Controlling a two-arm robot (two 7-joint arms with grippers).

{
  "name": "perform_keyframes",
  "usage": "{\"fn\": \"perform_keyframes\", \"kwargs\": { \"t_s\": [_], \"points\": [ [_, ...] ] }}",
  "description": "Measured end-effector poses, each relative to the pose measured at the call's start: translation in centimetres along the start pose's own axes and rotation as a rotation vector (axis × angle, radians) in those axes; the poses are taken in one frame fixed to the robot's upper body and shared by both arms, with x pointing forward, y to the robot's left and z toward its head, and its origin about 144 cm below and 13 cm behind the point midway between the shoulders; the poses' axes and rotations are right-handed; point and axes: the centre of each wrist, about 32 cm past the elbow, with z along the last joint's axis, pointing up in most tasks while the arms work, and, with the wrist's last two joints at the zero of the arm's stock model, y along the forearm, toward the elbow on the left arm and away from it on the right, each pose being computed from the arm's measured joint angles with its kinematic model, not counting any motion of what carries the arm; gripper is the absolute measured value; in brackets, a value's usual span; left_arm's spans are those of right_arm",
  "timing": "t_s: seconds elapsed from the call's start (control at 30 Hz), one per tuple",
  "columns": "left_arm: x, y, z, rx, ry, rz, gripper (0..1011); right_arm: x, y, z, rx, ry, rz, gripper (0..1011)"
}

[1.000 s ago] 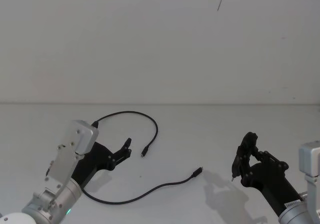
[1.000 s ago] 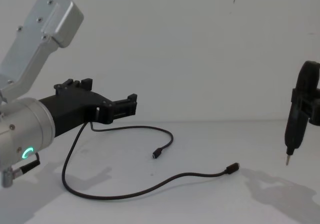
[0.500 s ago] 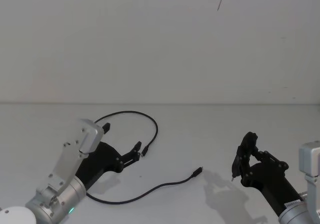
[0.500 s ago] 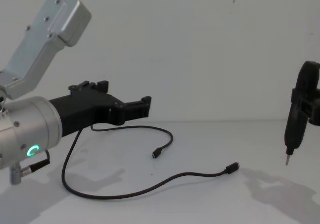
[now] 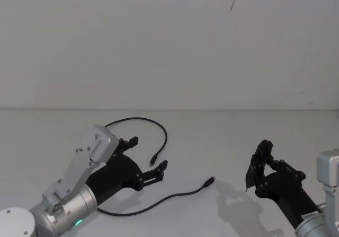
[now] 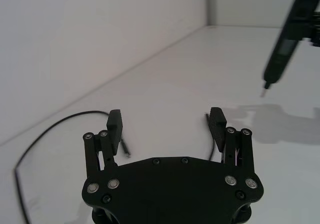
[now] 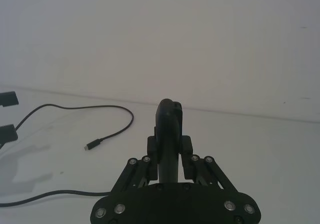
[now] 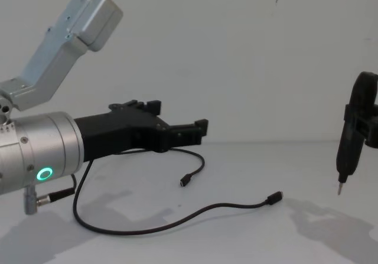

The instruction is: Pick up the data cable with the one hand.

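White desk (image 5: pixel 238 136) is carrying the cable (image 5: pixel 175 195), looped loosely near my left gripper (image 5: pixel 147 153), whose jaws are standing released. I am judging it light and limp, best pinched mid-run. Right gripper (image 5: pixel 259 165) is clenching a pen tool (image 8: pixel 345 152).

My left arm reaches in from the worktop's near-left corner. Its silver wrist cylinder (image 8: pixel 41 157) shows a green ring light, and the forearm angles toward the middle. The left gripper (image 5: pixel 147 153) hangs above the surface, pointing forward, its two black fingers (image 6: pixel 216 124) spread wide apart. My right arm is at the near-right corner, with the right gripper (image 5: pixel 261 160) raised and clamped on a dark pen-shaped tool (image 7: pixel 169 115), tip down.
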Motion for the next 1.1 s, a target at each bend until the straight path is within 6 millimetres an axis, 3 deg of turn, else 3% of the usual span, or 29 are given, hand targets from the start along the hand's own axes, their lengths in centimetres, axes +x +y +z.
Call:
{"fn": "perform_keyframes", "kwargs": {
  "t_s": [0.47, 1.1],
  "points": [
    [2.5, -0.6, -0.3, 0.054, 0.068, -0.247, 1001, 0.0, 0.0, 0.0, 0.0, 0.0, 0.0, 269],
    [4.7, -1.7, -2.0, 0.137, 0.092, -0.372, 1001, 0.0, 0.0, 0.0, 0.0, 0.0, 0.0, 269]
  ]
}}
